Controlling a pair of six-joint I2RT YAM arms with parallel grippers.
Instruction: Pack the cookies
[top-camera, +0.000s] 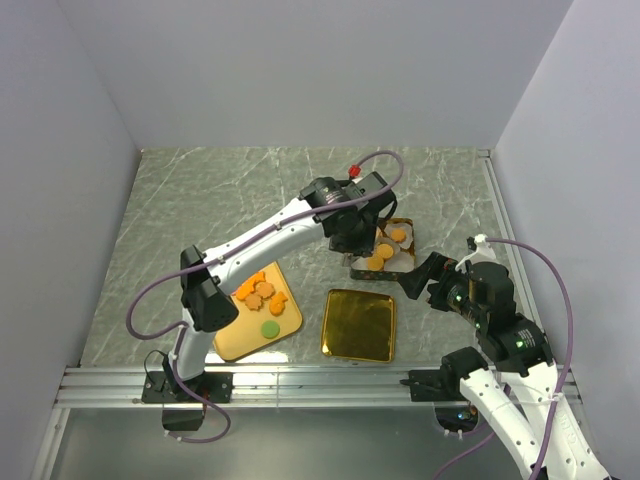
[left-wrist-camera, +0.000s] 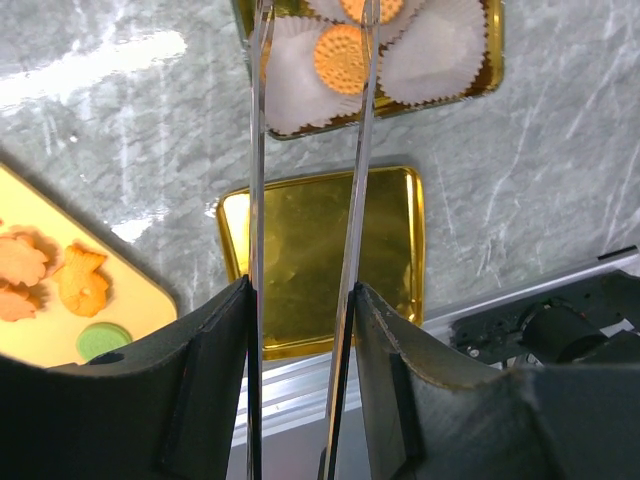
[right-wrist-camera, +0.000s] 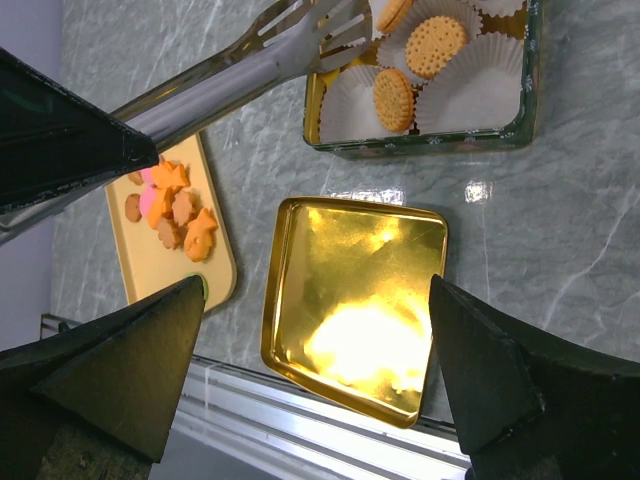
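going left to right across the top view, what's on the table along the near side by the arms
yellow board with loose cookies → gold tray → right claw. the tin behind overlaps the gold tray's span, so it's left out.

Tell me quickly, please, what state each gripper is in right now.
Left gripper: closed on the metal tongs.
Right gripper: open, holding nothing.
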